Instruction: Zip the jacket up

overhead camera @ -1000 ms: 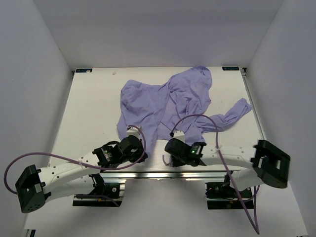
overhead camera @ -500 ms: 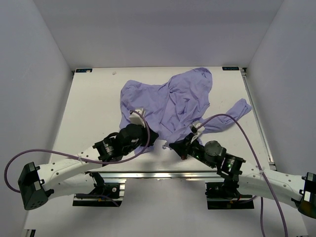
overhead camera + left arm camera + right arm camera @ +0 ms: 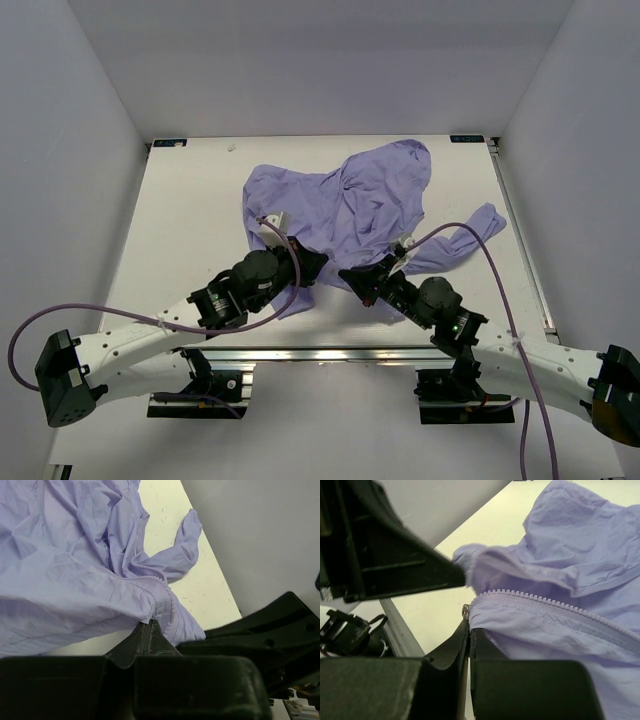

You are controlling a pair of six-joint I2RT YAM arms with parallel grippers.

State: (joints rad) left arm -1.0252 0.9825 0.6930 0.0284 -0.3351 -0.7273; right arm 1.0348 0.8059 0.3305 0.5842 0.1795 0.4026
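The lavender jacket lies crumpled on the white table, one sleeve stretched right. My left gripper is shut on the jacket's near hem; the left wrist view shows its tips pinching a ribbed edge of the jacket. My right gripper is shut on the other front edge right beside it. In the right wrist view its tips clamp the fabric by the zipper teeth, with a small metal zipper piece at the tip.
The table's near edge rail runs on the near side of both grippers. Grey walls close in left, right and back. The left arm's black body fills the left of the right wrist view.
Both grippers have moved up and slightly forward with the jacket's near hem, staying close together.
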